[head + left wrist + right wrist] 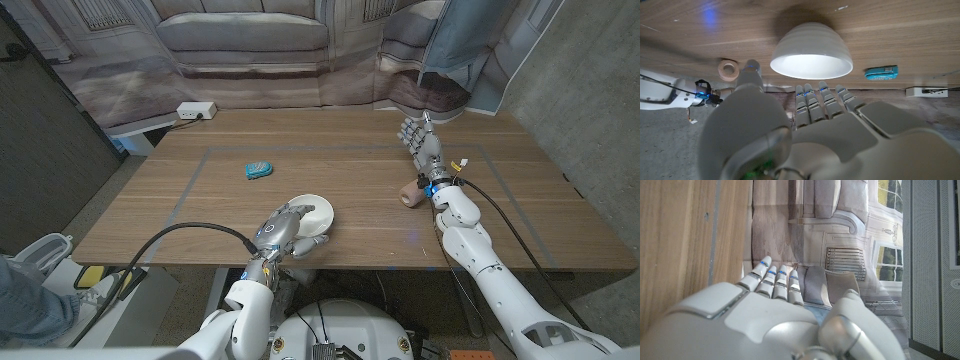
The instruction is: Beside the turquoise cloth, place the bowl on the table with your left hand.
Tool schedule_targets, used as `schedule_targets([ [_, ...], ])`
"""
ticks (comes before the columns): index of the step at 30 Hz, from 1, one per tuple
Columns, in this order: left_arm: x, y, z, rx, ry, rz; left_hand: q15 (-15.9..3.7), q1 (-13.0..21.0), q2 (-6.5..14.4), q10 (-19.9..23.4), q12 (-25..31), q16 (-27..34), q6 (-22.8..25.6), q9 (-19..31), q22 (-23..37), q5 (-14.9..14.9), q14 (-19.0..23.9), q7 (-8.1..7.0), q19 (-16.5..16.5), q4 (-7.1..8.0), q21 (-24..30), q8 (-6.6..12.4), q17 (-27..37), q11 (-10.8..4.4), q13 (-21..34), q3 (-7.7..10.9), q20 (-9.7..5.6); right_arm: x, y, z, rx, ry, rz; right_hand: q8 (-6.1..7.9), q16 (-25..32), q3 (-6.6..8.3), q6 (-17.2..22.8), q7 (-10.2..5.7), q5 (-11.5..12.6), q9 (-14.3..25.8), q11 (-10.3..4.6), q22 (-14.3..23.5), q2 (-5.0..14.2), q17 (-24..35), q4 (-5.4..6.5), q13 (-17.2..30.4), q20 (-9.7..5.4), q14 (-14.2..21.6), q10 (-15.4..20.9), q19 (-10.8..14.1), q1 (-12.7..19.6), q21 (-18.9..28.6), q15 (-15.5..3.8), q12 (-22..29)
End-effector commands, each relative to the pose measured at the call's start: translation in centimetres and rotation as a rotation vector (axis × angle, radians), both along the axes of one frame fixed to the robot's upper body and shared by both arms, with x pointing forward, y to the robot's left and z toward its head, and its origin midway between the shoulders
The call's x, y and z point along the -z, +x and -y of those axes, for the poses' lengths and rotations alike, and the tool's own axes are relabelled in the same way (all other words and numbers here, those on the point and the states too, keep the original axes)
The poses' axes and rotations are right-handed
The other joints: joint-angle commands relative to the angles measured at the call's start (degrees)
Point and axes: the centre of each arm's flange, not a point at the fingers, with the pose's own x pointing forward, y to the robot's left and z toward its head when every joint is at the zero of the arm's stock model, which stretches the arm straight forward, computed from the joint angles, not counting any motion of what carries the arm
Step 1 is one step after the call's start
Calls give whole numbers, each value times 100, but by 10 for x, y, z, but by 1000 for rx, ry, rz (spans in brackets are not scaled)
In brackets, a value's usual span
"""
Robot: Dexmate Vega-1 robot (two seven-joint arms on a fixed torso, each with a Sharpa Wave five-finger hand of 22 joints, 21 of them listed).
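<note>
Bowl (312,212) placement rests with the left hand (285,230), so start with the tabletop (330,160), a wide wooden surface with a faint rectangle marked on it. The left hand comes in over the near edge, slightly left of the middle, and sits just beside the bowl on its near side. In the head view its fingers (311,242) curve toward the bowl's near rim, but whether they touch the rim is hard to tell. In the left wrist view that hand (805,135) has its fingers (822,100) stretched out side by side with their tips just short of the bowl (811,52), and the thumb stands apart from them; nothing is held in it, so the hand is open.

The right hand (422,145) is held level above the right half of the tabletop, toward the far edge, fingers extended and close together, holding nothing. The right wrist view shows this hand (775,320) with its fingers (775,282) straight.

The bowl is white, round and smooth inside, with faint ribs around its outer wall, and it sits upright on the tabletop near the near edge. The turquoise cloth (258,170) lies well apart from it, farther in and to the left, a small compact, rounded shape. A small tan roll (408,192) lies near the right wrist.
</note>
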Motion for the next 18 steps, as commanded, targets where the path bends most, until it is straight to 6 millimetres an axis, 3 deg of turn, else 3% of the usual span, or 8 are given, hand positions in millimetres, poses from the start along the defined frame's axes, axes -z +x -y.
schedule_targets([
  [1,0,5,7,-18,33,-7,-274,74,14,41,-15,-16,59,16,31,0,52,7,38,-3,21,-6,8,0,33,-35,-242,2,0,3,5,5,-3,-7,-16,-23,41,-6,44,14,1,11,33,9,15,24,-6,23,52,35,10,-25,4,-22],
  [18,4,11,17,-27,34,-16,-285,60,36,81,-20,-12,95,16,32,-3,80,-2,39,28,18,-14,12,-16,34,-59,-225,2,-1,6,11,-3,-6,-9,-16,-29,38,-9,44,14,3,12,38,9,10,24,-5,25,48,39,10,-42,-44,-27],
])
